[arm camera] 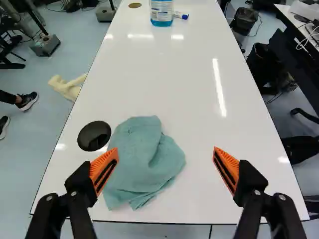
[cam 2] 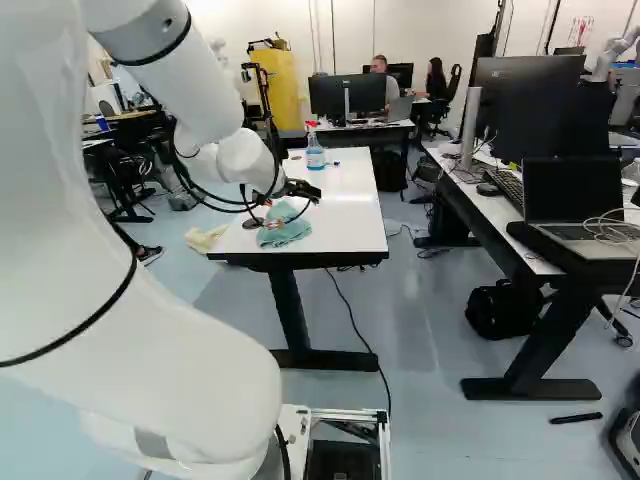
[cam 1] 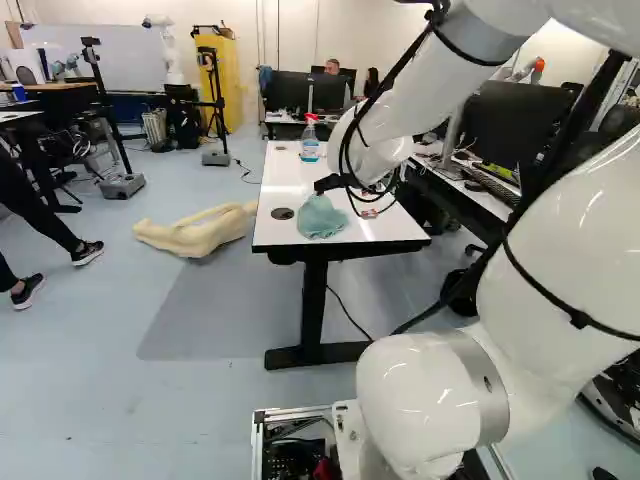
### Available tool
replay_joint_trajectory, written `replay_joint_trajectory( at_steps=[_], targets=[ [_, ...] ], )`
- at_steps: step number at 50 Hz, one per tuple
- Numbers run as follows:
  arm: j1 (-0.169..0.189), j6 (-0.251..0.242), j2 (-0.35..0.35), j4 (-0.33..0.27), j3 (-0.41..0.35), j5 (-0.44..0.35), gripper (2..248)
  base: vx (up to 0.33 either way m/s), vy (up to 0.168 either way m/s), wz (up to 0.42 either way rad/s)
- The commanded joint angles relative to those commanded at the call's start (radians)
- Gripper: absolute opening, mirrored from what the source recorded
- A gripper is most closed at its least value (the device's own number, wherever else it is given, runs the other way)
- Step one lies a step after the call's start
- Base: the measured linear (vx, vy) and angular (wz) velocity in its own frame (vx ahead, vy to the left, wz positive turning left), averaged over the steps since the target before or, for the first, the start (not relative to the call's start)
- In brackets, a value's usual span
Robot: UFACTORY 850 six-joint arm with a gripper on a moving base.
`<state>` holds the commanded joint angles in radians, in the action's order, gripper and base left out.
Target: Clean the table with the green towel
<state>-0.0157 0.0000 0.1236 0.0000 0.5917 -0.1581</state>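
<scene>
Gripper (cam 2: 278, 214) stands wide open, green towel (arm camera: 147, 162) near one finger.

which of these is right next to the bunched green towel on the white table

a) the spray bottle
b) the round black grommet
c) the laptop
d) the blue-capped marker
b: the wrist view shows the round black grommet close beside the green towel, while the spray bottle and blue-capped marker are farther up the white table and the laptop is on another desk.
</scene>
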Motion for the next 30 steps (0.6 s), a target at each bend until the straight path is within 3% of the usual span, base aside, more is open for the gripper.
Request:
replay_joint_trajectory(
  at_steps=[30],
  targets=[
    [0.007,0.000,0.067,0.000,-0.216,-0.306,247,0.000,0.000,0.000]
  ],
)
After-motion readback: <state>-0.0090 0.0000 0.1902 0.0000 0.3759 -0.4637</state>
